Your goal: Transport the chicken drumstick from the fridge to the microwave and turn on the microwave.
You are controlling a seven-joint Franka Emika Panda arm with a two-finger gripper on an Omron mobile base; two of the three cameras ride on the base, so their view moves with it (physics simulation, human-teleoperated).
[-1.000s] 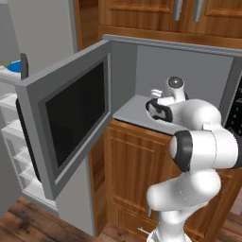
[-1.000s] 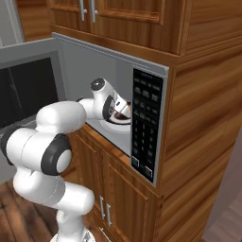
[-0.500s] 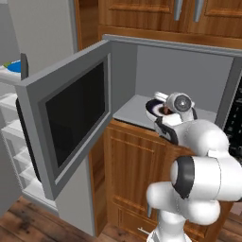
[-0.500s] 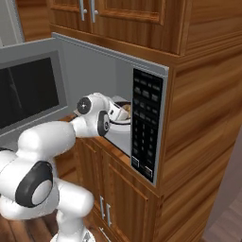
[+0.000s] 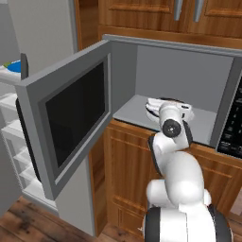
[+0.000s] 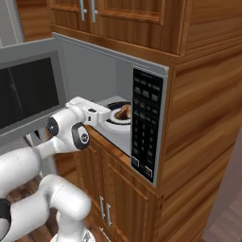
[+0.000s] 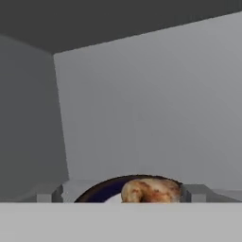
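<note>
The chicken drumstick [image 7: 151,190], golden-brown and glossy, lies on a round dark-rimmed plate [image 7: 94,191] on the floor of the microwave [image 5: 189,75]. From the right it shows as a brown lump [image 6: 124,111] on that plate [image 6: 117,122]. My gripper [image 7: 122,196] is open, its two fingertips [image 7: 196,193] wide apart and short of the drumstick, touching nothing. The hand [image 6: 97,113] sits at the front of the cavity. The microwave door [image 5: 75,118] stands swung wide to the left. The fridge [image 5: 12,156] shows its white shelves at far left.
The black keypad panel [image 6: 144,127] flanks the cavity on the right. Wooden cabinet doors [image 6: 118,189] lie below and more cabinets [image 5: 156,14] above. A blue item [image 5: 14,66] rests at the upper left by the fridge. The open door [image 6: 28,90] blocks the left side.
The jaws have spread open and the drumstick is left on the plate. The hand has drawn back from deep in the cavity toward its front edge.
</note>
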